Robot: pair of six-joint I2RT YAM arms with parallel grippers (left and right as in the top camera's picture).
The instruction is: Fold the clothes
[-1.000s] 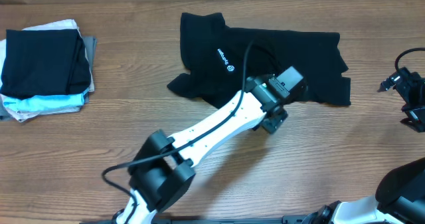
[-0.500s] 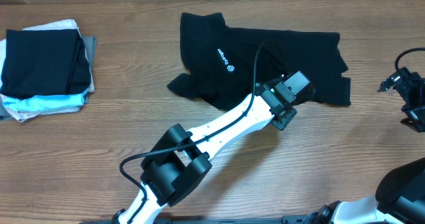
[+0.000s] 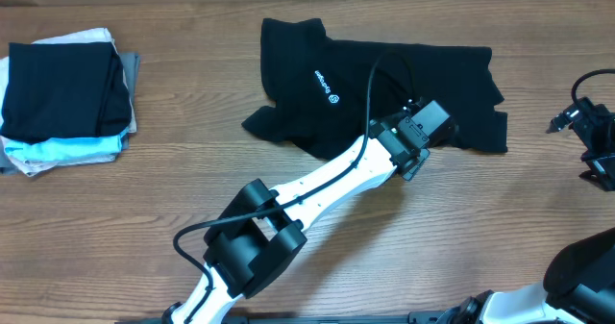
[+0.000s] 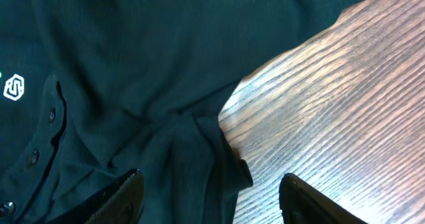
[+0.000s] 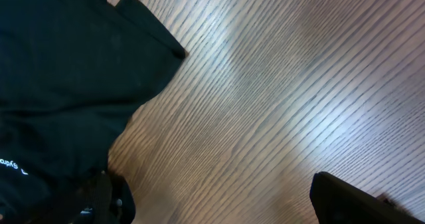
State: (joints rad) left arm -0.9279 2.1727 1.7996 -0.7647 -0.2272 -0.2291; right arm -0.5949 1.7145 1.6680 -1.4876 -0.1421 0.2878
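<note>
Left arm (image 3: 317, 185) reaches from the near edge across the table (image 3: 115, 199) to the near hem of the black T-shirt (image 3: 404, 69). Left gripper (image 4: 212, 197) is over that hem with its jaws moderately apart and a rumpled tuck of fabric between the fingers (image 4: 126, 192); nothing is gripped. Right gripper (image 5: 229, 201) is parked at the right side, jaws wide, over bare wood beside a shirt corner; it holds nothing.

The shirt lies at the far middle of the table, crooked and creased, chest logo (image 3: 327, 86) upward, one sleeve bunched at its left; the left wrist view shows a buttoned placket (image 4: 50, 117). Folded garments (image 3: 67, 93) are stacked at the far left, well apart from it.

Progress, as judged: no clean fold is visible on this shirt; flattening and every fold remain.

Against one second ago: the left arm has pushed farther out and rightward along the hem; shirt, stack and right gripper are unchanged.
</note>
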